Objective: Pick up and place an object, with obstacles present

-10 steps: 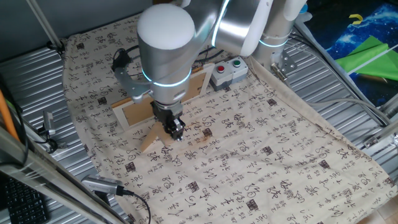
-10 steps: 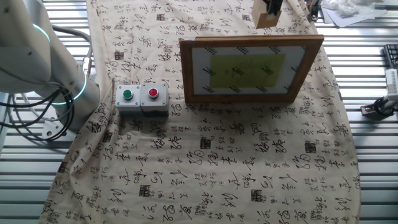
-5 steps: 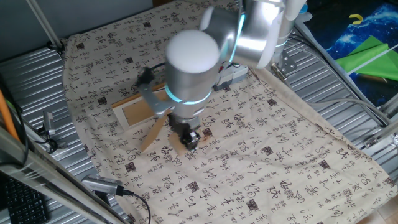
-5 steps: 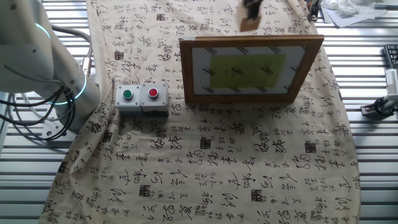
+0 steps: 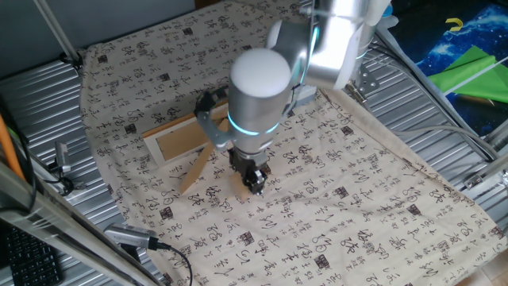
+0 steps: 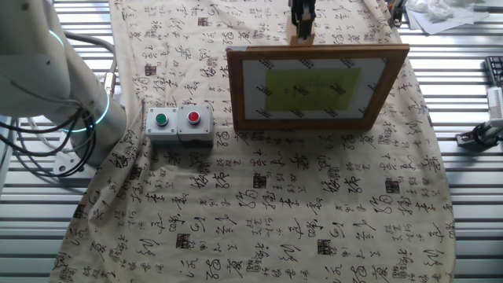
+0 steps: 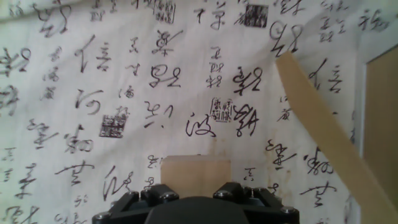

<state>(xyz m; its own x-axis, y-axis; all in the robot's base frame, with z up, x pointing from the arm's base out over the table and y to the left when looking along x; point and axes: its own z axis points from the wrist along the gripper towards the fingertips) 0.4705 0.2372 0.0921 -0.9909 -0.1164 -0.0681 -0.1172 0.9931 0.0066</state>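
1 small wooden block [image 7: 195,169] sits clamped in the gripper [image 5: 255,182], held above the calligraphy-printed cloth [image 5: 349,183] just beside the picture frame [image 6: 317,86] and its slanted prop leg [image 7: 326,132]. 2 buttons, green and red, top a grey box [image 6: 179,124] near the frame.

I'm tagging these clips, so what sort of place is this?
Likely a robot lab test bench: a metal-slatted table draped with a calligraphy-print cloth, a red-and-green button box, and a keyboard at the edge.
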